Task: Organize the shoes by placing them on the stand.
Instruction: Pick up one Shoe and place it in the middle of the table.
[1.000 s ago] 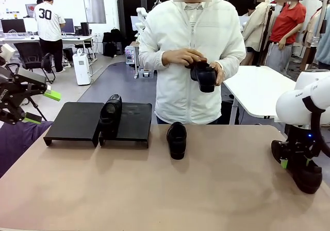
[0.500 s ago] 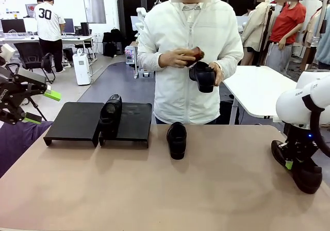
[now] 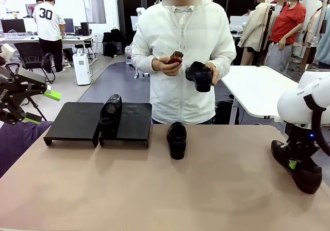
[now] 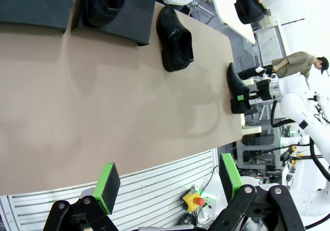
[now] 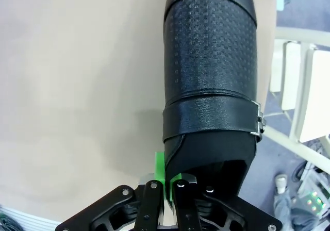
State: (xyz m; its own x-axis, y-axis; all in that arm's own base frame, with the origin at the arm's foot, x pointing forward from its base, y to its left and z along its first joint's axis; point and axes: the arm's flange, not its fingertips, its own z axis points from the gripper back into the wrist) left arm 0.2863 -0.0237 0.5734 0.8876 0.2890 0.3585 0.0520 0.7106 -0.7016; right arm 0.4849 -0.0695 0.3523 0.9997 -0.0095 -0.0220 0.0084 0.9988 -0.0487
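The room is lit brightly and evenly from overhead. Only soft, diffuse shadows are cast on the table (image 3: 154, 190), the clearest beside the shoe (image 5: 211, 61) in the right wrist view, where its embossed leather is rendered sharply with a dull sheen. Straight edges are bowed by wide-angle distortion in the left wrist view.

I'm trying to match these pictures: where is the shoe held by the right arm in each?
Front view: shoe at lower right.
Left wrist view: shoe right of middle, at the table edge.
Right wrist view: shoe in the centre, toe upward.
Shared landmark: the tan table.
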